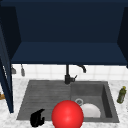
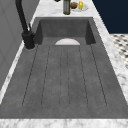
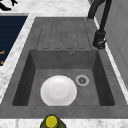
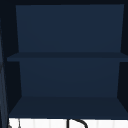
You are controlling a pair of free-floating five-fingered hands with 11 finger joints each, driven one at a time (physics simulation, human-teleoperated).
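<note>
left hand [image 1: 37, 118]: hovering over the front left corner of the sink [image 1: 45, 95], just beside the red ball, apart from it; holding nothing; whether spread or closed, cannot tell, too dark a shape.
red ball [image 1: 67, 115]: low in the front view, at the sink's front edge, between the hand and the white plate [image 1: 92, 110].
handling: probably smooth, round and stiff, with no edge or handle, so likely to roll and slip; best cupped from two opposite sides or from below across its widest part; weight hard to judge, likely light.
plate: flat on the basin floor beside the drain; likely fragile if knocked.
around: black faucet [image 1: 67, 77] at the back, green bottle [image 1: 121, 95] upright on the bench [image 1: 122, 112] to the right, open dark blue cabinet [image 1: 67, 53] above.
hidden: ball's lower part cut off by the picture's edge; left part of the plate covered by the ball; whether the ball rests on anything, cannot tell.
</note>
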